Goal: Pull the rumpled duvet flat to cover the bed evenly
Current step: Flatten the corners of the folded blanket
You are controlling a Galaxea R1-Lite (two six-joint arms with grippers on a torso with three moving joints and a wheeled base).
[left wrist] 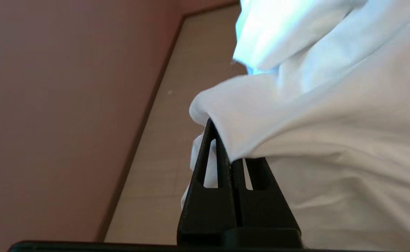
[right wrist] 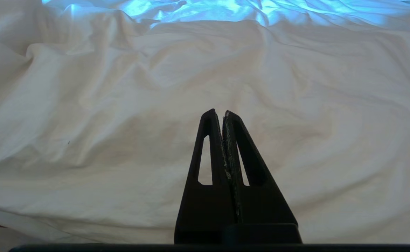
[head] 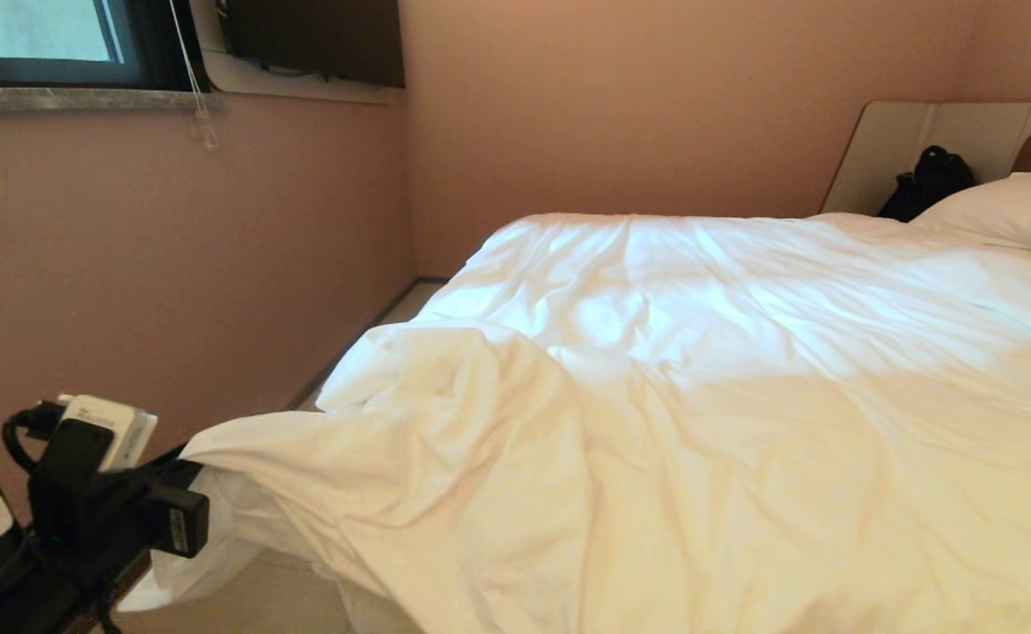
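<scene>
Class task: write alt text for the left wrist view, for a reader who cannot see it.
The left tool, fingers closed, pinches a corner of the white duvet, which bunches in folds over and past the black fingers. Beside the cloth lie pale floor and a pink wall.

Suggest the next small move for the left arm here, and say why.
Probably keep drawing the left pincer, shut on the duvet, outward past the bed's near-left corner: a bunched fold sits there, while the rest lies fairly flat up to the pillow.
</scene>
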